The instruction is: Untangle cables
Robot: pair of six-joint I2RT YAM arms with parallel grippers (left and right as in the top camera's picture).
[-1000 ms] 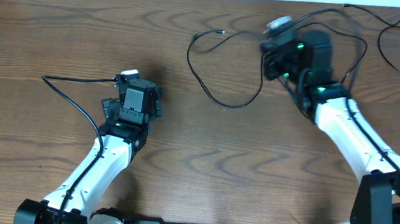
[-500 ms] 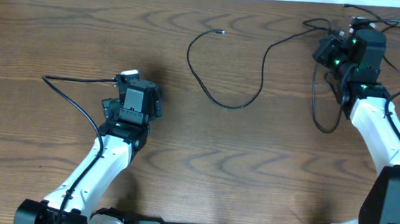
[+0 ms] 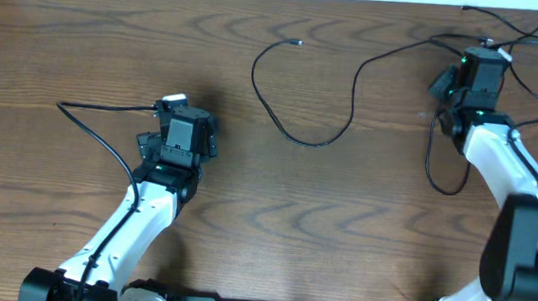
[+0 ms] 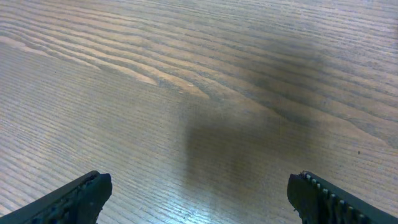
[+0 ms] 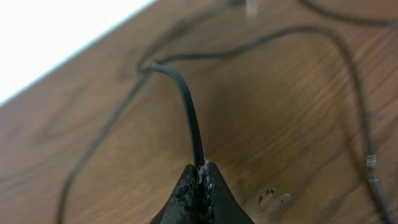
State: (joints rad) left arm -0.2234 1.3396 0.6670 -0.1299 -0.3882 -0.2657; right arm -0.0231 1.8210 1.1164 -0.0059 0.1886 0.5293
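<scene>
Right end effector [image 5: 200, 169] clenched on black cable [image 5: 188, 106] near counter's [image 3: 245, 225] far right corner; I pull slow, low, watching for snags. Left end effector [image 4: 199, 196] released, idle.

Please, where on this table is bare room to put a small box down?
Free: the wide table front between both arms, below the black cable loop; also the far-left corner beyond the left hand. Crowded: the far-right corner, where black cables cross around the right hand.

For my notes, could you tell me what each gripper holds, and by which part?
The right gripper pinches a black cable mid-cord, no plug at the grip. The left gripper is open, holding nothing.
</scene>
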